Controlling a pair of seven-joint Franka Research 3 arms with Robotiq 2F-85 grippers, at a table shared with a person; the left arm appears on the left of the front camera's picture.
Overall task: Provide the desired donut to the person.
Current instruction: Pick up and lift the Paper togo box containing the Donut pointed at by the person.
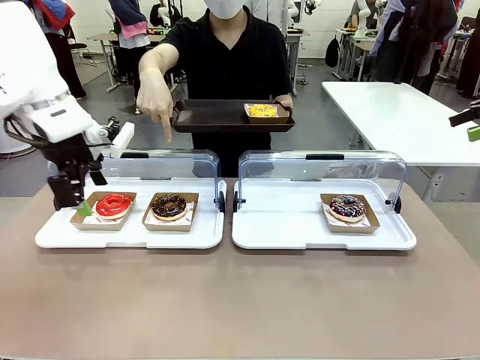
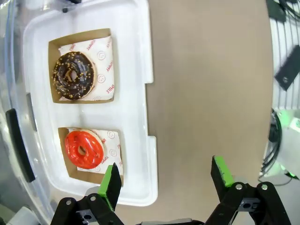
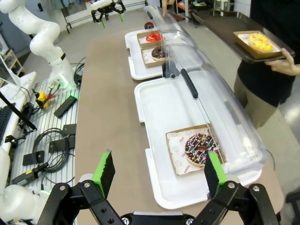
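Across the table the person (image 1: 232,52) holds a dark tray (image 1: 217,116) carrying a yellow donut (image 1: 262,110) and points a finger (image 1: 166,133) down over the left white tray (image 1: 127,234). On it sit a red-glazed donut (image 1: 113,204) and a chocolate donut (image 1: 169,205), each in a paper box. My left gripper (image 1: 79,208) hangs open at the red donut's near-left side. In the left wrist view my left gripper (image 2: 166,178) straddles the tray's edge (image 2: 140,108) beside the red donut (image 2: 83,150), with the chocolate donut (image 2: 72,76) farther off. My right gripper (image 3: 159,173) stands open and high, empty.
A sprinkled chocolate donut (image 1: 346,207) lies on the right white tray (image 1: 300,229), also seen as the sprinkled donut (image 3: 200,148). Clear lids (image 1: 322,169) stand raised along the far side of both trays. A white table (image 1: 405,112) stands at the back right. The near tabletop (image 1: 240,300) is bare.
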